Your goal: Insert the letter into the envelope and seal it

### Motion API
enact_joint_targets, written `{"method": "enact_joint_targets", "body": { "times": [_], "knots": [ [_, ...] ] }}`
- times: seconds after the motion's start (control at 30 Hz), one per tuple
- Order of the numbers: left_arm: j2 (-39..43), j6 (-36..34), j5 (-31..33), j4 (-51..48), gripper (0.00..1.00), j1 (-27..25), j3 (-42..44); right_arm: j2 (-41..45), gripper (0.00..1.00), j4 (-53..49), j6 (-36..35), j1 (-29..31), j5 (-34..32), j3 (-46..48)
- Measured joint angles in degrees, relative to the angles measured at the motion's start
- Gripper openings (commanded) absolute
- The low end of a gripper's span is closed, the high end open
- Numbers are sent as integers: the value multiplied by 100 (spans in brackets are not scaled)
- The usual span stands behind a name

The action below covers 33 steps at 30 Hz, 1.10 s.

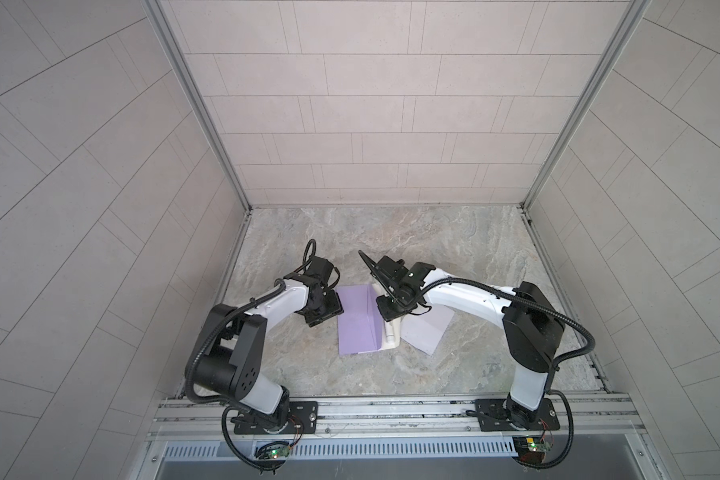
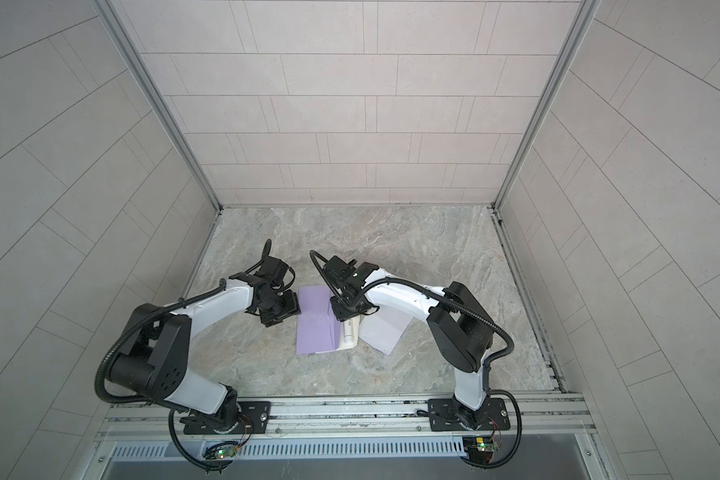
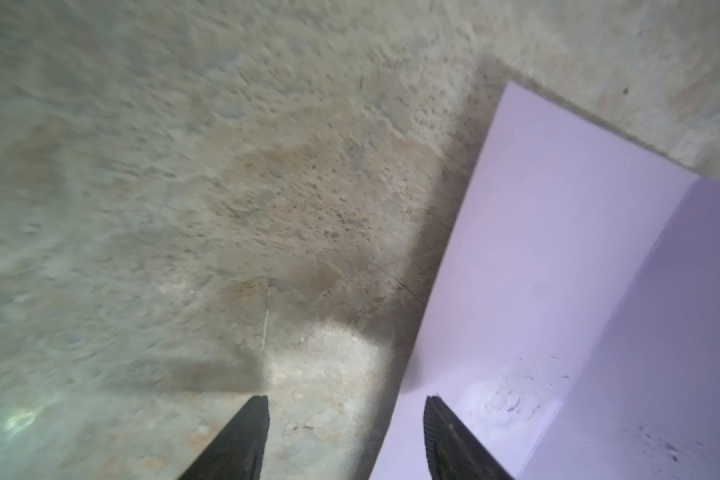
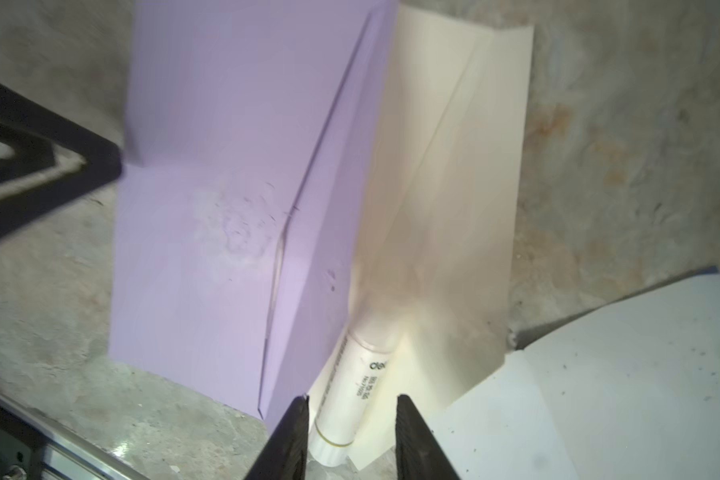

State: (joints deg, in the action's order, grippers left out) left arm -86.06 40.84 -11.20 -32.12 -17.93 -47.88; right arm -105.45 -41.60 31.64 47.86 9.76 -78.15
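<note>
Dial set on the envelope, twelve toward the far wall.

**Step in hand.** The letter (image 1: 427,332) lies flat on the table (image 1: 433,249) at about four o'clock, just beside the envelope and outside it. Insertion is therefore judged not yet done. A white glue stick (image 4: 346,415) lies at three o'clock on the opened cream flap (image 4: 454,166), along the pocket mouth. The purple envelope (image 1: 356,320) lies flat, flap side to the right. Work appears to be at the preparation stage: dealing with the stick and steadying the envelope.

**Next move.** In my judgement, the stick must come off the flap and the pocket mouth must be lifted. Only then can the letter slide in. Thin paper calls for a low, shallow approach.

**Right gripper** (image 4: 352,398), at two o'clock: fingers apart, straddling the stick's end. A gap shows on one side, so no clamp is evident.

**Left gripper** (image 3: 346,401), at nine to ten o'clock: fingers apart and holding nothing. One is over bare table, the other over the envelope's edge. Contact cannot be confirmed.
</note>
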Motion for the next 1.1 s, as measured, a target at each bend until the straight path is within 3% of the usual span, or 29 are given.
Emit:
{"method": "enact_joint_targets", "body": {
  "times": [0.2,0.5,0.73,0.9,1.1],
  "knots": [
    [472,223,101,20,67,20,-28,-2,37,74,48,96,-48,245],
    [490,245,-4,31,67,20,-33,-391,39,142,55,358,-168,251],
    [645,225,-299,94,73,20,-42,-590,37,140,72,435,-439,267],
    [743,223,-841,361,78,20,-129,-516,16,273,72,452,-525,389],
    [743,188,-1606,730,79,-9,-339,555,9,754,-275,295,-98,1294]
  ]
}}
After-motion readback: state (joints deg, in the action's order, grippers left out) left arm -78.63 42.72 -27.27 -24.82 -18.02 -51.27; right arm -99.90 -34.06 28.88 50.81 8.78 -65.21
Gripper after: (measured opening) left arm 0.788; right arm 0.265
